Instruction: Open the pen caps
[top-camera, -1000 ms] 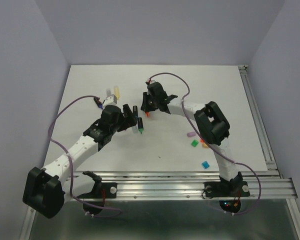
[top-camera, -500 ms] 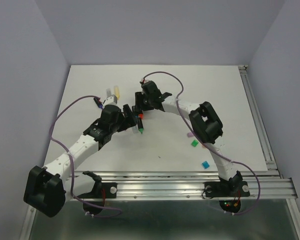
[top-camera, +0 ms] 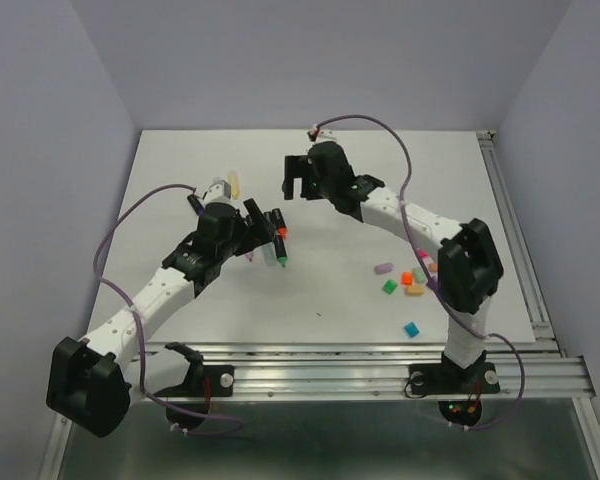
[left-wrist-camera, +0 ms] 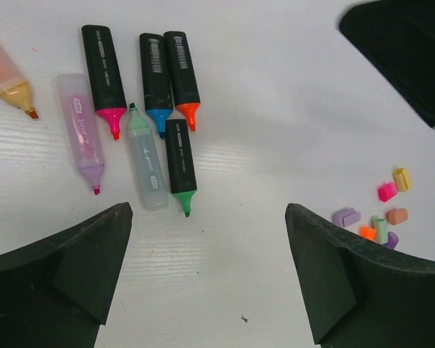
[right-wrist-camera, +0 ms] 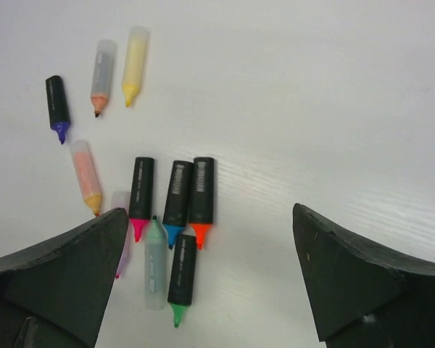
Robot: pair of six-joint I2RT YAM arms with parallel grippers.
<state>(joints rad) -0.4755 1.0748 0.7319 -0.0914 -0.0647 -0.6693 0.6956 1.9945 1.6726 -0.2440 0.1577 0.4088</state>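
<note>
The white table point(top-camera: 450, 180) carries the whole job. The left arm point(top-camera: 160, 290) reaches to its middle; the right arm point(top-camera: 400, 210) reaches in from the right, beyond the left gripper. The left gripper point(left-wrist-camera: 208, 212) hangs over the pens with its jaws spread wide and nothing between them. The right gripper point(right-wrist-camera: 210, 210) is likewise spread and empty, looking down on the same group.

The pens point(right-wrist-camera: 177, 196) lie left of centre, just beside and partly under the left gripper. Ten can be counted in the right wrist view. Each shows a bare coloured tip; none appears capped. The pen caps point(top-camera: 407, 280) lie loose in a scatter right of centre, well apart from the pens.

Judgement: uncapping appears complete, so the step in hand is a check and a clean withdrawal. Procedure:
- Confirm from both wrist views that every tip is exposed, including the pastel pink pen point(left-wrist-camera: 83, 134), which a finger half hides in the right wrist view.
- Lift both grippers straight up before swinging back, so that no finger sweeps or rolls a barrel.

Orientation: the barrels lie flat, with long axes roughly parallel and running far-to-near. The tips point toward the near edge. The green-tipped black pen point(left-wrist-camera: 181, 163) lies closest to that edge, alongside the mint pen point(left-wrist-camera: 146, 165).
</note>
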